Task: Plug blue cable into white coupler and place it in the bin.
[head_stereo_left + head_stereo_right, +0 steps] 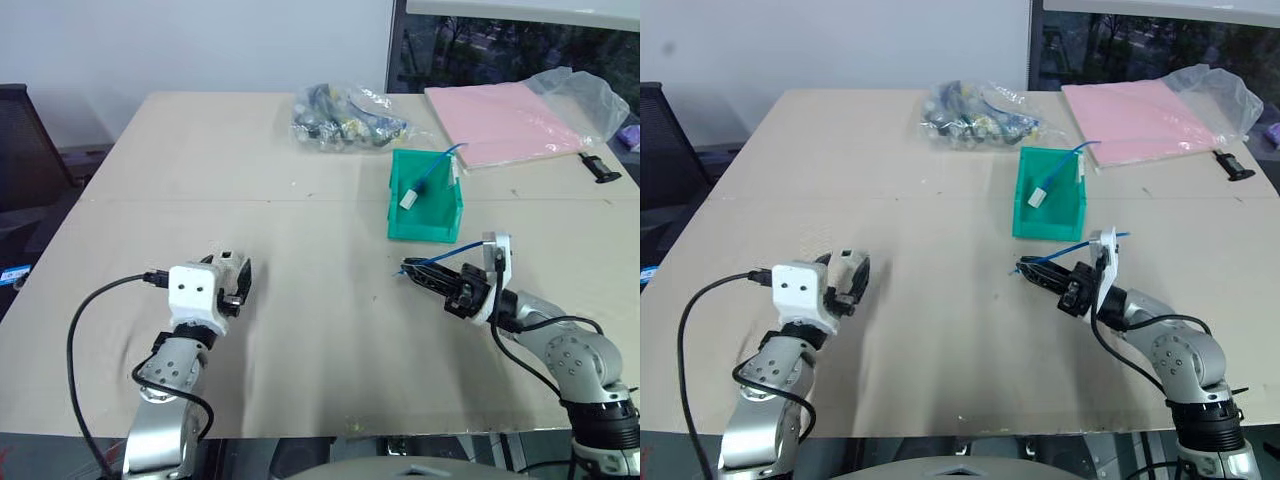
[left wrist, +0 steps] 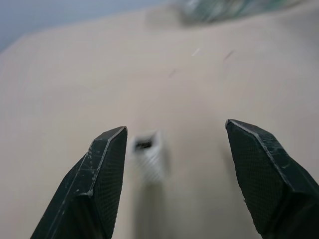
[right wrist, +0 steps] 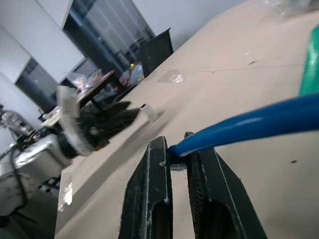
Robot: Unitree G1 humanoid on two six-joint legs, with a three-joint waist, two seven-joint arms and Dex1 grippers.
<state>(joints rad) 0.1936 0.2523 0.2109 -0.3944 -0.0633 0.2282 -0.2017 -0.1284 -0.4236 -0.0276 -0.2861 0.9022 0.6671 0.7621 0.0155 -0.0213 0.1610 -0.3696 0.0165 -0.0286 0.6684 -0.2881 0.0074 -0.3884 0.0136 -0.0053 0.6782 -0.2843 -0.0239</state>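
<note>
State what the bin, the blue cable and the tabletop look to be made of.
Bin: looks like moulded plastic, uniform green, thin smooth walls with a slight sheen.
Blue cable: probably a rubbery or vinyl jacket; glossy, smooth and bending in a curve from the right tool.
Tabletop: matte beige board, possibly laminate or fibreboard; a straight seam crosses it, so it appears to be joined panels.

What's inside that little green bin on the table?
Inside the green bin lies a second blue cable with its own white coupler. The bin's front wall hides part of its floor, so anything lying there cannot be seen.
</note>
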